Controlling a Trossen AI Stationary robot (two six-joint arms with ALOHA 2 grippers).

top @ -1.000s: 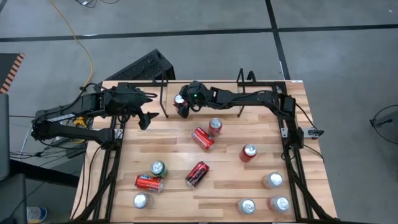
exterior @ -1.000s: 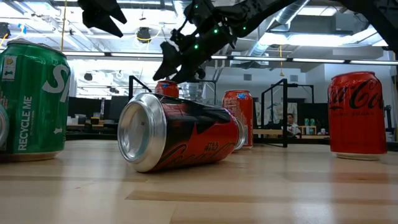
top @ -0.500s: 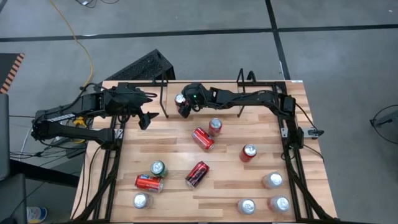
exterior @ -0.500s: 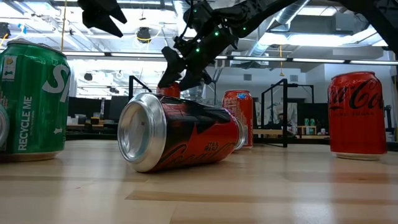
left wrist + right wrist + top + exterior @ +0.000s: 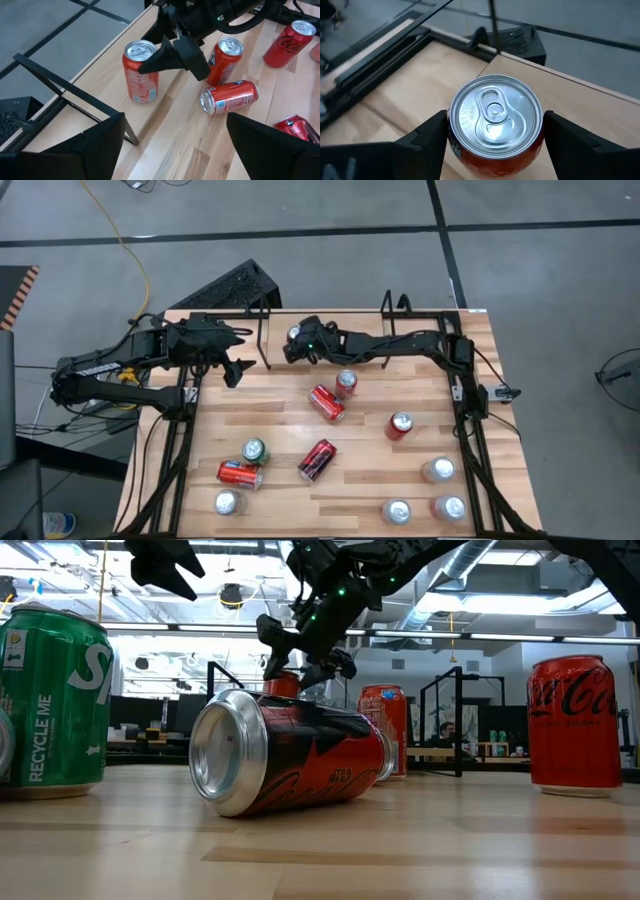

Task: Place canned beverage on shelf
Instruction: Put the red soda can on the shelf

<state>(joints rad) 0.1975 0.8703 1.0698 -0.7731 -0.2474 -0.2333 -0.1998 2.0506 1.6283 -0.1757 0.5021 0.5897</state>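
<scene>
Can (image 5: 495, 125), red with silver top, upright in right gripper (image 5: 495, 132).

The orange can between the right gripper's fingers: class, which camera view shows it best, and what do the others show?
The right wrist view: the orange can fills the picture, lid up, between the fingers. The left wrist view shows its side, upright above the table. The high view shows only its top; the low view, a sliver.

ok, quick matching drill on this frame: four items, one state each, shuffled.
1. orange can
2. green can
3. black-and-red can
4. left gripper

A. on its side, mid-table
B. open, empty
C. upright, front left
D. upright, held by the right gripper

Pairs: 1-D, 2-C, 3-A, 4-B
</scene>
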